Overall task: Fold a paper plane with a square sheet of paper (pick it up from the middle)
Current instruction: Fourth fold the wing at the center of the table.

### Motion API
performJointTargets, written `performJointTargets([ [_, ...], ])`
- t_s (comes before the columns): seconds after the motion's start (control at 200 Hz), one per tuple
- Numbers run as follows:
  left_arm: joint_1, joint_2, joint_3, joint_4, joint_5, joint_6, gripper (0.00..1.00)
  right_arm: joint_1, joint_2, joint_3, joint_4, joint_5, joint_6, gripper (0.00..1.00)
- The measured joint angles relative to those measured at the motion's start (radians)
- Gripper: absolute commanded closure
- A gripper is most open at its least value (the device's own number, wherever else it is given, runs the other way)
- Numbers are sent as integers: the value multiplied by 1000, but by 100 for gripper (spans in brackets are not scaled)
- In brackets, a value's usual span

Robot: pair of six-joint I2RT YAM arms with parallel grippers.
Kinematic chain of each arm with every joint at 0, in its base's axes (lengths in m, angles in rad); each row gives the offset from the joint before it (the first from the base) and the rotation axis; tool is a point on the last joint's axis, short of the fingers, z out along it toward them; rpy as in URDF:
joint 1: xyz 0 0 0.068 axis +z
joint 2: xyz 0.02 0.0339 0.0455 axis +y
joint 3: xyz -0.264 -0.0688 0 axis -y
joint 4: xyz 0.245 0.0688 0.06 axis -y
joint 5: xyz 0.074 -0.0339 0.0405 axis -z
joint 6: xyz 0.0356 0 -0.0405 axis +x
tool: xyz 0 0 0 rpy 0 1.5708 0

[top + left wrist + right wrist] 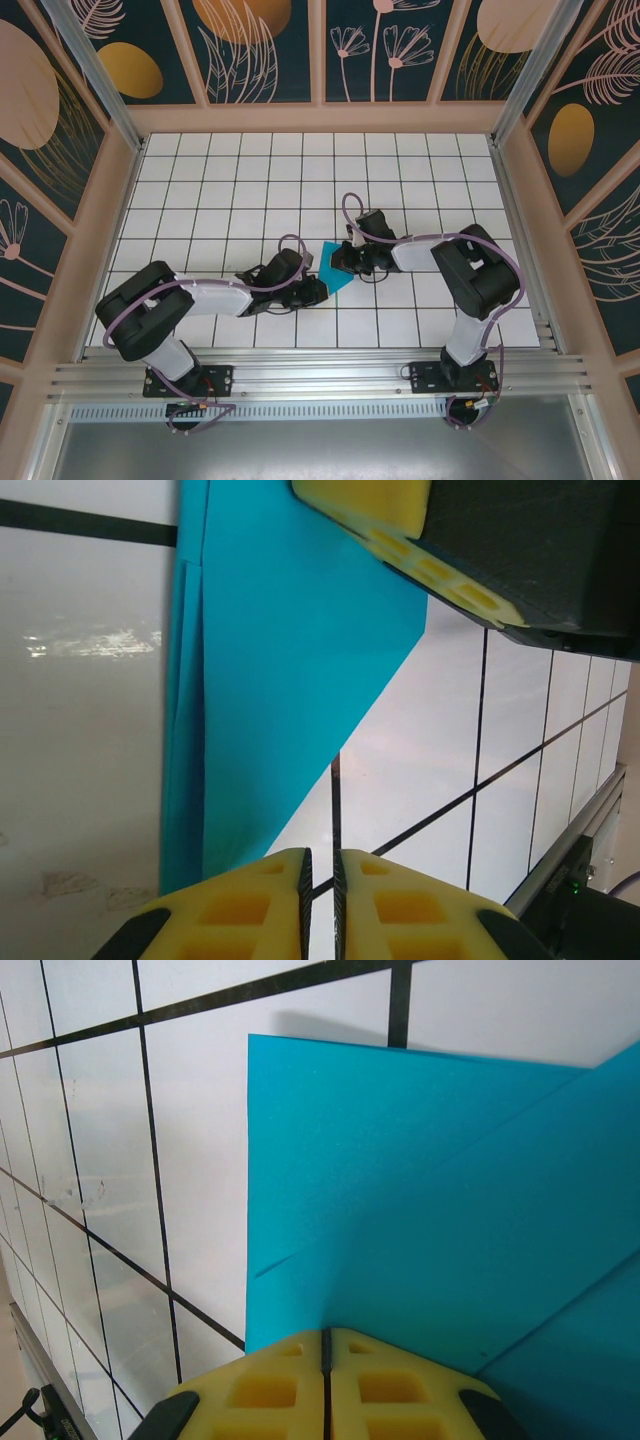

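- Square sheet of paper [337, 272]: teal, already folded with creased layers. It lies flat on the white tiled table [220, 200], centre of the top view, between the two pincers.
- Left gripper [318, 290]: just off the sheet at its lower-left side, nearer the arm bases. In its wrist view the yellow fingertips [322, 865] stand at the bottom edge, drawn to a thin slit with nothing seen between them. The sheet's pointed corner runs under the left-hand pad.
- Sheet from that pincer [290, 660]: straight ahead and left. Its long folded edge runs up the frame, away from the fingers.
- Right gripper [340, 262]: on the sheet's upper-right part. Its fingers are closed together [325, 1345], with the paper [420, 1180] spreading upward and rightward from beneath the tips. Whether it pinches or only presses, I cannot tell.
- Judgement: both arms are at or near the sheet, and the next crease probably turns on that long edge.
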Motion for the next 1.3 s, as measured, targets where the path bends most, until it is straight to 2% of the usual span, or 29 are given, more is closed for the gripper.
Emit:
performJointTargets([
  [0.475,0,8,-70,51,-9,-3,86,0,2,0,0,0,0,91],
  [0.836,1,-137,-100,34,-20,-23,82,0,2,0,0,0,0,91],
  [1.121,3,-11,-42,58,-31,-37,83,0,2,0,0,0,0,91],
  [1.301,3,18,-57,61,-42,-37,84,0,2,0,0,0,0,91],
])
